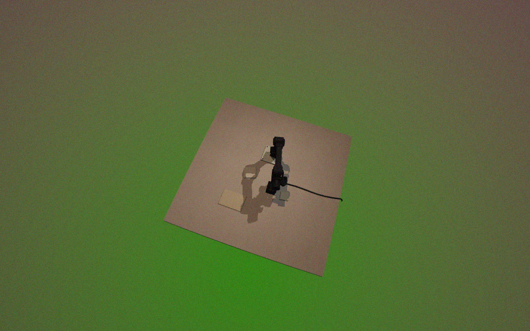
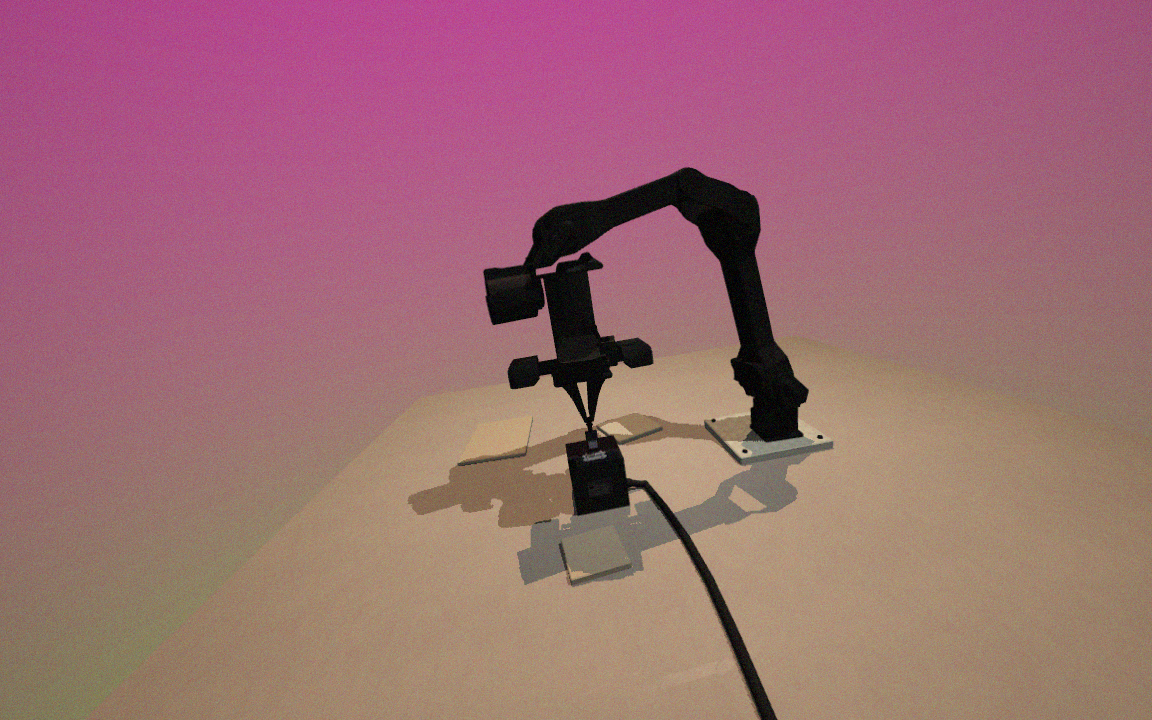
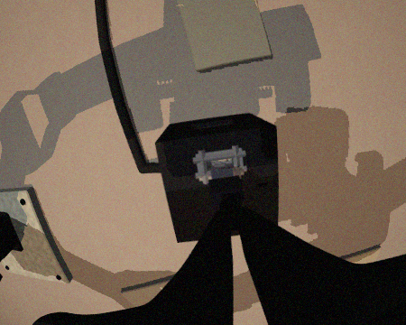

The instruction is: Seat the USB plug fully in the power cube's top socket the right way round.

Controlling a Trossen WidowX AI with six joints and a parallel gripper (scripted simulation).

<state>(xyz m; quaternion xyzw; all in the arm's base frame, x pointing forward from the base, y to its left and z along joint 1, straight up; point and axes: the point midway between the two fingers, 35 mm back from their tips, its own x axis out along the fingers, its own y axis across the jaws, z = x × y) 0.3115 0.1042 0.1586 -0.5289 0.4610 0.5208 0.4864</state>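
Above the power cube (image 2: 597, 476) on the bench (image 2: 920, 555), the hand (image 2: 590, 428) points straight down, clamped on the USB plug (image 2: 592, 439). That plug sits just over the cube's top socket (image 3: 220, 164); a black cable (image 2: 705, 586) trails off the cube's side.

A square tan table (image 1: 300, 238) sits amid green-to-magenta surroundings, seemingly lit from two directions.
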